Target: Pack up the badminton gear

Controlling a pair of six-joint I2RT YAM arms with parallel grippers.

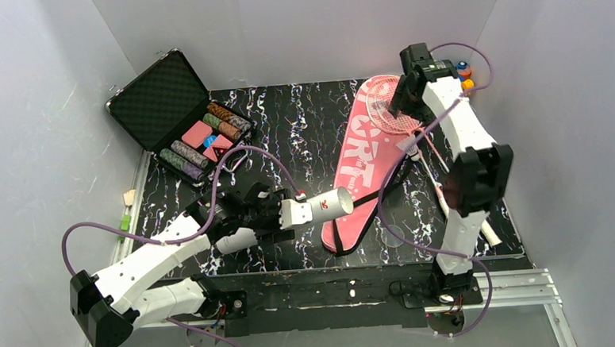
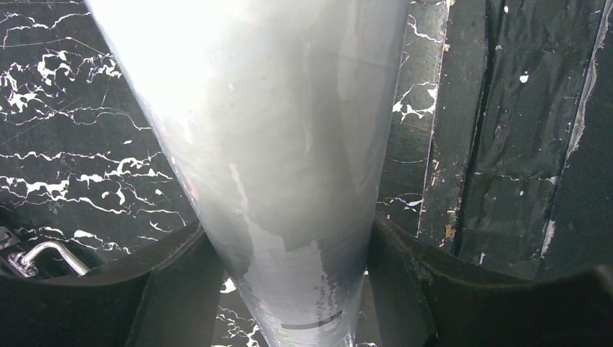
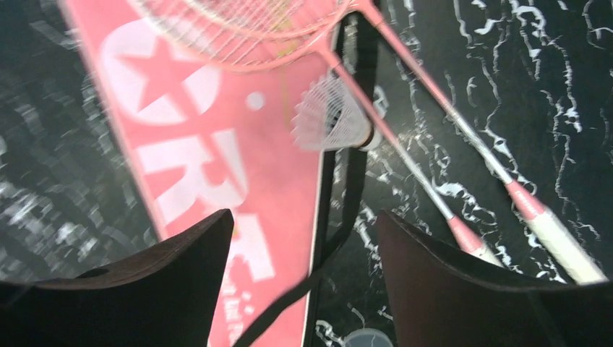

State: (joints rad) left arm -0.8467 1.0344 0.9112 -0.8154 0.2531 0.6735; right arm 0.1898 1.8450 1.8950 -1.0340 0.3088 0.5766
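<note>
My left gripper (image 1: 273, 215) is shut on the long white tube (image 1: 318, 208) and holds it tilted above the table's near middle. In the left wrist view the tube (image 2: 275, 144) fills the space between both fingers (image 2: 173, 289). The pink "SPORT" cover (image 1: 365, 154) lies flat with its black strap (image 3: 347, 202) along the edge. Two pink rackets (image 1: 388, 106) rest with their heads on the cover's wide end and their white handles (image 3: 556, 238) to the right. A white shuttlecock (image 3: 332, 116) lies on the cover's edge beside a shaft. My right gripper (image 3: 303, 238) is open and empty above them.
The open black case of poker chips (image 1: 182, 124) stands at the back left. A small multicoloured toy (image 1: 464, 74) sits at the back right corner. A small round cap (image 3: 365, 338) lies beside the cover. Grey walls close in three sides.
</note>
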